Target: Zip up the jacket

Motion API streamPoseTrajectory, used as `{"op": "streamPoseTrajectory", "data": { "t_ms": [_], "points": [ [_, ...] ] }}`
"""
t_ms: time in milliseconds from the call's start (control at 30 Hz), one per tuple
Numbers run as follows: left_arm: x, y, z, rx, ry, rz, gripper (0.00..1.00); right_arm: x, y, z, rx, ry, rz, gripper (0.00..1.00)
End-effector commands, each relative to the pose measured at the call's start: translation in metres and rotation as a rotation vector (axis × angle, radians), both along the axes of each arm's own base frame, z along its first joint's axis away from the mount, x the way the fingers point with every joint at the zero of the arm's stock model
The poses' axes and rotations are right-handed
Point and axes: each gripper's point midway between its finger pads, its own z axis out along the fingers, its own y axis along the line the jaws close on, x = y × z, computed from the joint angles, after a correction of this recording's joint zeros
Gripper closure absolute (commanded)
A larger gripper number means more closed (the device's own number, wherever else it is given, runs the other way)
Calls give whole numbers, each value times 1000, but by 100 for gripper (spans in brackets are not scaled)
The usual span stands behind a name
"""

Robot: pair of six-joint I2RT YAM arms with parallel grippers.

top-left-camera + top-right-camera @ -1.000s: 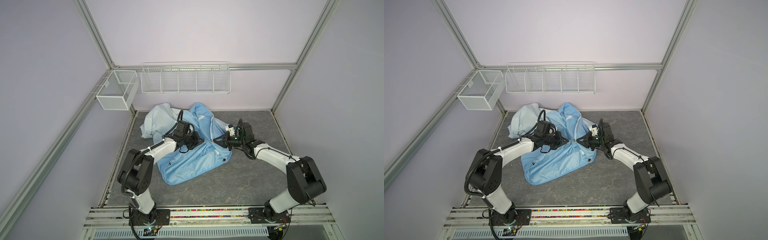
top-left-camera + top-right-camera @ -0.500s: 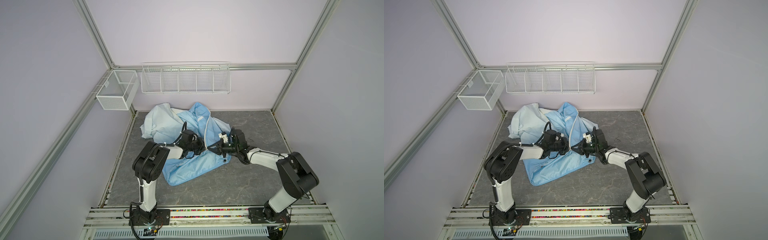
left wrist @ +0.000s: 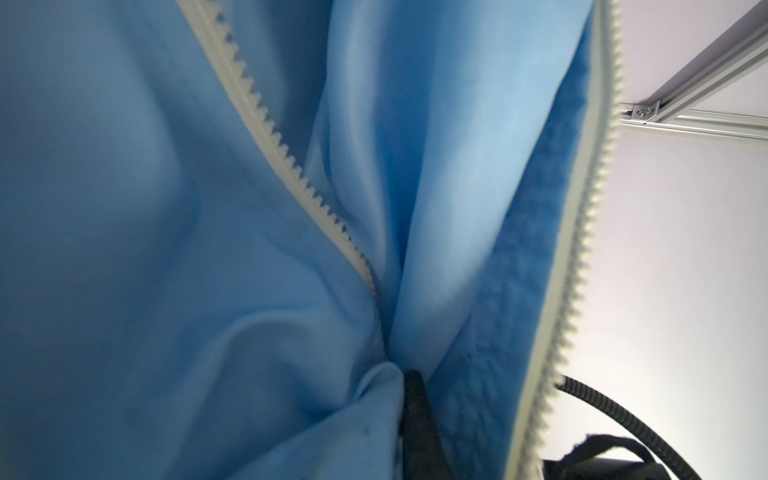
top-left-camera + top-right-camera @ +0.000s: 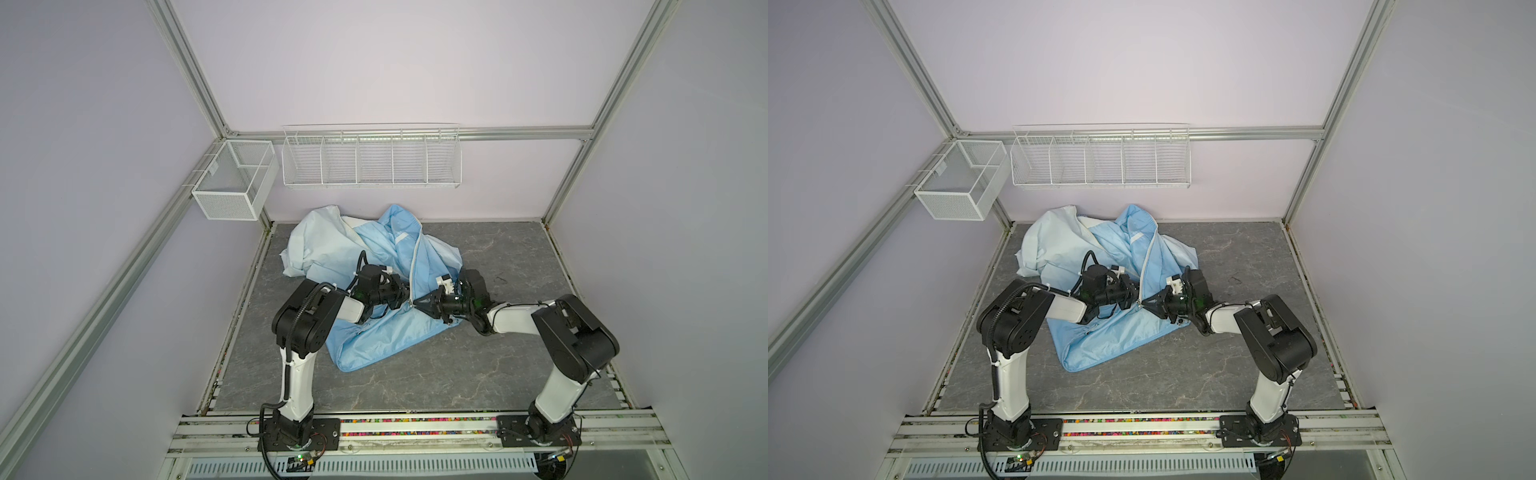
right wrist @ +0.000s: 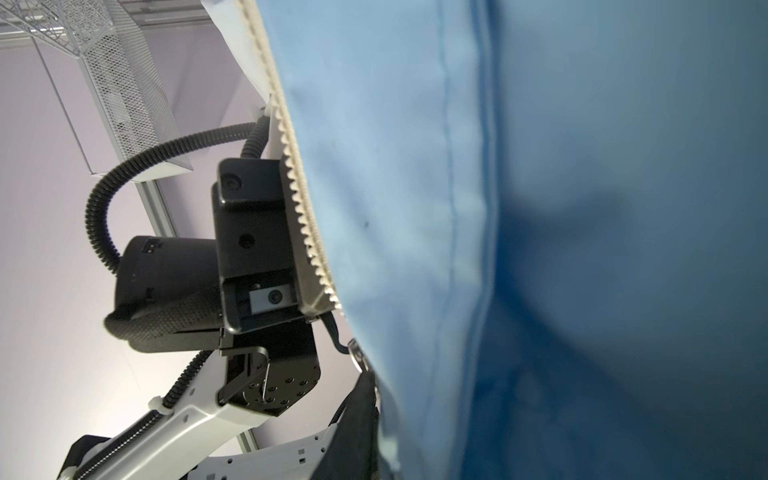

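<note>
The light-blue jacket [image 4: 374,249] [image 4: 1113,249] lies crumpled at the back left of the grey table, its white zipper [image 4: 415,257] [image 4: 1148,257] running towards the front. Both grippers meet at the zipper's lower part. My left gripper [image 4: 404,300] [image 4: 1136,297] is shut on a fold of jacket fabric [image 3: 166,208]; one dark finger [image 3: 415,415] shows between the folds. My right gripper [image 4: 417,305] [image 4: 1145,305] points at the same spot. In the right wrist view one finger [image 5: 361,415] lies against the jacket edge under a metal zipper pull [image 5: 356,355]; fabric hides the rest.
A white mesh basket [image 4: 235,180] hangs on the left frame rail and a long wire rack [image 4: 371,156] on the back wall. Bare grey table [image 4: 498,257] spreads to the right and front of the jacket. The arms' base rail [image 4: 415,424] runs along the front.
Both grippers have moved towards each other and nearer the front, now almost tip to tip at the zipper. Both arms have folded at the elbow, and the jacket's near part has shifted slightly.
</note>
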Motion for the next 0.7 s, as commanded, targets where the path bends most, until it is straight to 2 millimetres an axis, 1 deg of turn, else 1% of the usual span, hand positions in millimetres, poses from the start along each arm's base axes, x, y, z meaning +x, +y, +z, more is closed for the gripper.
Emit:
{"op": "streamPoseTrajectory", "data": {
  "t_ms": [0,67,267,467,667],
  "points": [
    [-1,2,-6,-10,14,-2,100,5,5,0,15,2,-8,72],
    [-2,3,-6,-7,16,-2,100,6,5,-2,18,5,-13,68],
    [-3,4,-8,-3,22,-4,100,11,6,-2,26,-1,-25,62],
    [-4,4,-8,-3,26,-9,100,18,10,1,37,-10,-27,62],
    [-6,4,-8,-3,28,-11,100,22,11,-1,32,-10,-29,63]
  ]
}}
